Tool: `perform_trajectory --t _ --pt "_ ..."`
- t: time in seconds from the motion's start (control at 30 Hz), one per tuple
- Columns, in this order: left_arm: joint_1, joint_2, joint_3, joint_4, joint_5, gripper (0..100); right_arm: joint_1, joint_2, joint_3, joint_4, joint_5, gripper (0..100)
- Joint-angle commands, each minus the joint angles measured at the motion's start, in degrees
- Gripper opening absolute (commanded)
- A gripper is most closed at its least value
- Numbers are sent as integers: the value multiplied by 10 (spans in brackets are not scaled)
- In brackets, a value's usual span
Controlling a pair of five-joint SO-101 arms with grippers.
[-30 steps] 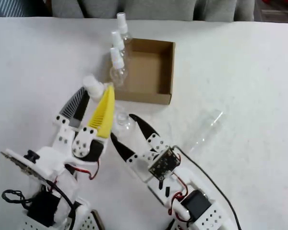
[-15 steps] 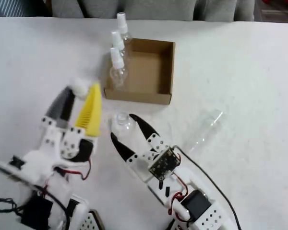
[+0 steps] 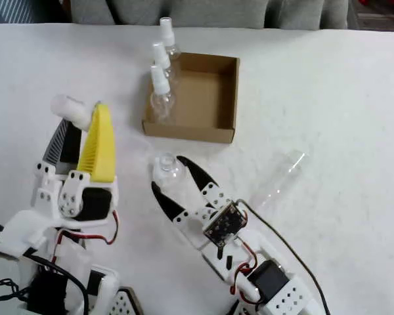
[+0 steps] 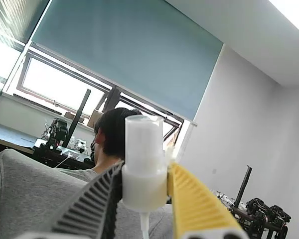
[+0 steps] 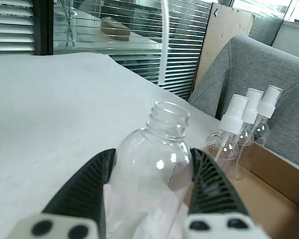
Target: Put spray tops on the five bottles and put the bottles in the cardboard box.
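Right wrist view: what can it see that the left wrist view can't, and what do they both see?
The right wrist view has the open bottle with no top, squeezed in the right pincer. It also has three capped bottles standing at the edge of the cardboard box on the table.

The left wrist view has a white spray top gripped in the left pincer, with a window and a blue blind behind.

Shared: each looks out between its own pincer's fingers, which are closed on one piece of the job.
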Motion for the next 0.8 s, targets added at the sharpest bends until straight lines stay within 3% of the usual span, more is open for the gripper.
perform_trajectory --t 0.0,0.13,0.53,0.77 --pt "7 5 18 -21 7 20 -6 -7 5 1 1 17" --pt "37 4 37 -22 4 20 -6 -7 5 1 1 17" --pt "40 4 38 -16 5 20 -6 -8 5 1 1 17" --pt "40 4 38 40 5 20 -5 -8 5 1 1 17"
